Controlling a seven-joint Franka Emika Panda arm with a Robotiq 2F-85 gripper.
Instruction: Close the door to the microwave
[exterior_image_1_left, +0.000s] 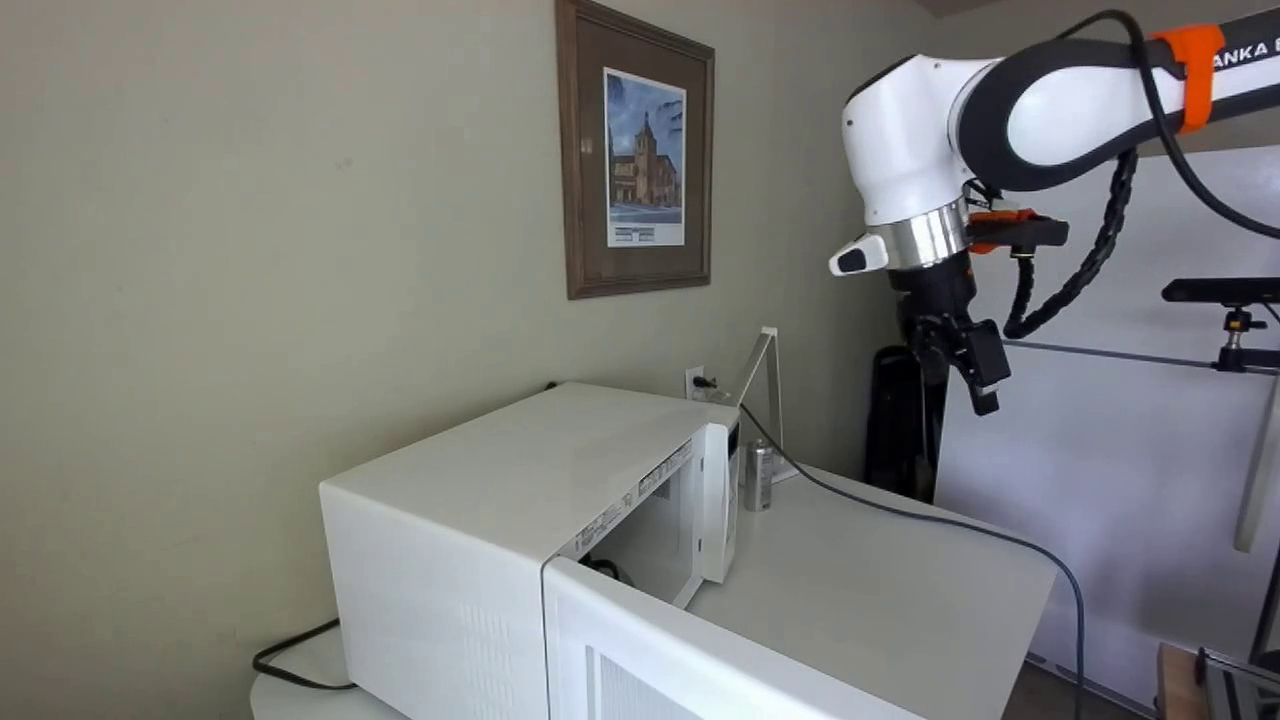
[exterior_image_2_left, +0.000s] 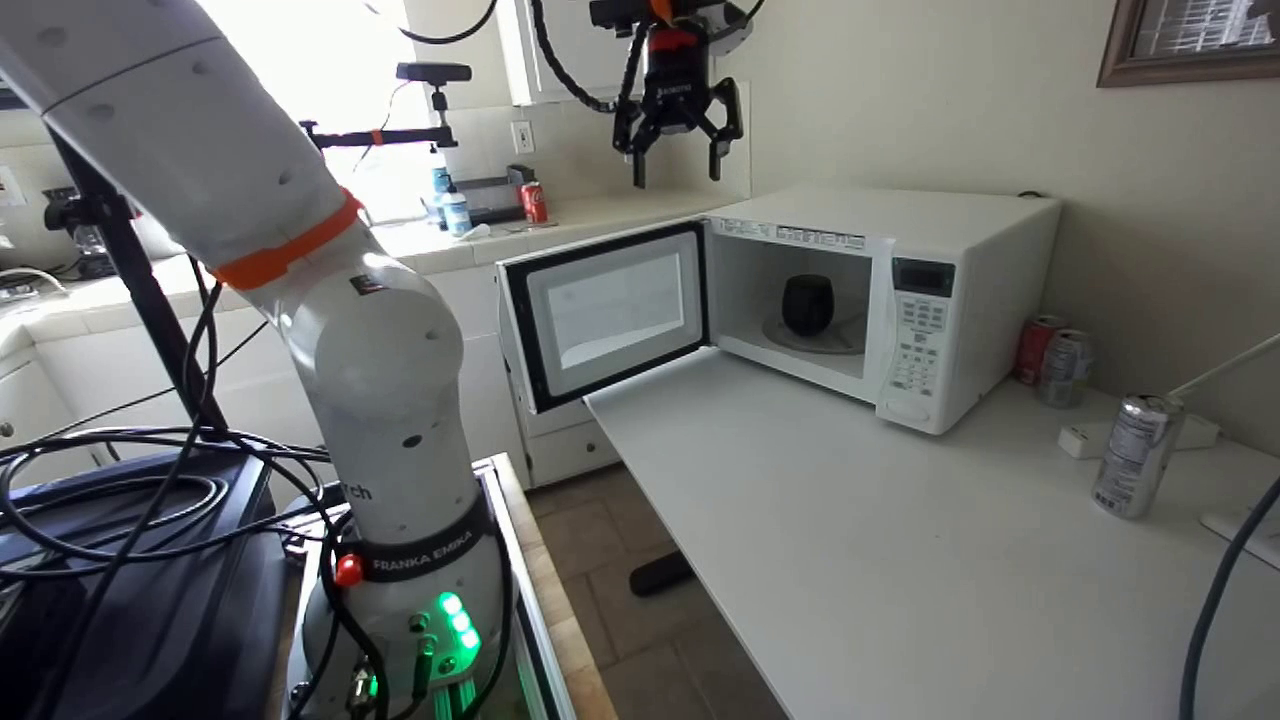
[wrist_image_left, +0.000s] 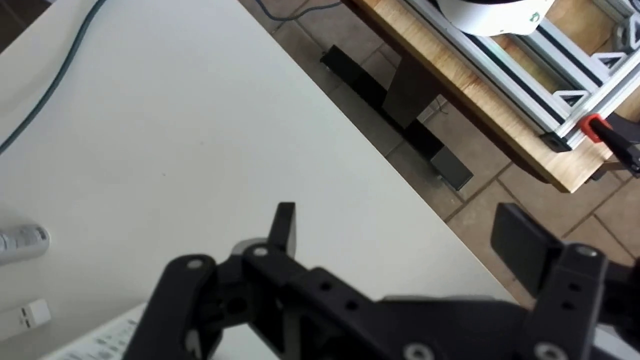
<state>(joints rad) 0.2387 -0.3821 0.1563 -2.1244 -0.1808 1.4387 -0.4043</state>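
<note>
The white microwave stands on the white table against the wall; it also shows in an exterior view. Its door is swung wide open, out past the table edge. The door also shows at the bottom of an exterior view, partly cut off. A dark cup sits inside on the turntable. My gripper is open and empty, high above the table and apart from the door. It also shows in an exterior view and in the wrist view. A keypad corner of the microwave shows there.
A silver can stands on the table right of the microwave. More cans stand beside it near the wall. A dark cable crosses the table. A white power strip lies near the cans.
</note>
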